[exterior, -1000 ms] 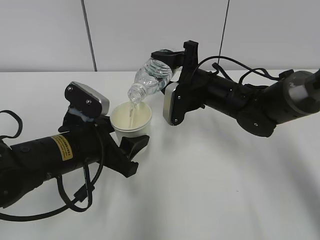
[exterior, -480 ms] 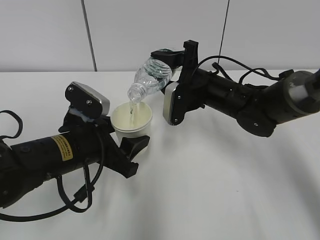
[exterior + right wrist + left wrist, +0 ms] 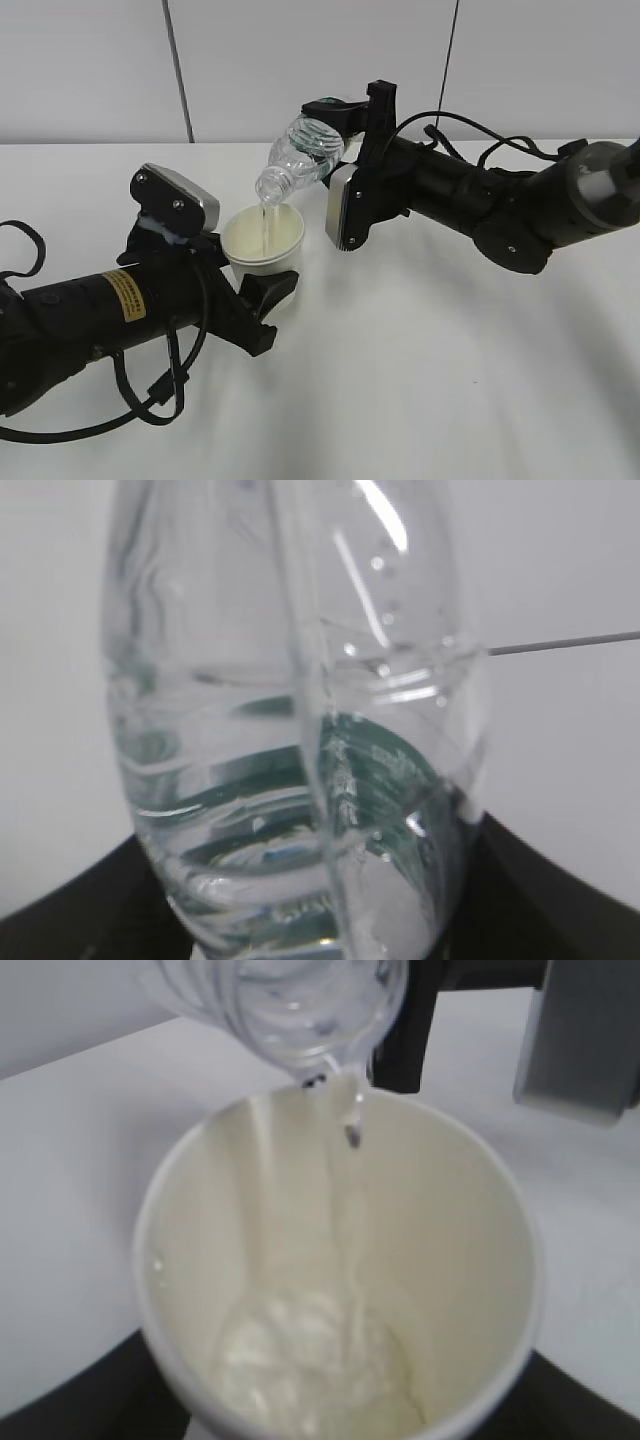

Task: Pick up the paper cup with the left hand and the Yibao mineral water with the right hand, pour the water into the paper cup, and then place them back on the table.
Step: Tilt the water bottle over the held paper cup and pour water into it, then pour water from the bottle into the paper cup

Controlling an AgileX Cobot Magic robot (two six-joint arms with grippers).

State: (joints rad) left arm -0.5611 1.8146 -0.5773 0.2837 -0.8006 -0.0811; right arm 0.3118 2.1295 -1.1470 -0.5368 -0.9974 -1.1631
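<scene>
Clearly, the job was in its middle part: both things were picked up, and the pouring was going on.

Nearest the camera was the left arm (image 3: 90, 310), black with a yellow sticker. Its claw (image 3: 262, 290) was closed around the lower part of the paper cup (image 3: 264, 238), one black finger (image 3: 268, 291) showing beside the cup's bottom. The cup stood upright with its mouth open to the top. It looked to be held a little above the desk (image 3: 430, 380), but I could not be sure it was off the surface. In the left wrist view the cup (image 3: 340, 1290) had only a small pool of bubbly water at its bottom, so it was far from full.

Just behind and above the cup was the water bottle (image 3: 298, 155). It was tipped over with its open neck pointing down, right over the cup's rim. A thin stream of water (image 3: 264, 218) fell from the neck into the cup. The right arm's claw (image 3: 345, 125) was closed on the fat end of the bottle. In the right wrist view the bottle (image 3: 300, 760) filled nearly the whole picture and had water in it, with the green label seen through the clear side.

Farther back the right arm (image 3: 500, 205), with its grey round joint, reached in from the right side.

What was left, I think: finish pouring, turn the bottle upright, then set the cup and the bottle down on the desk and let go.
</scene>
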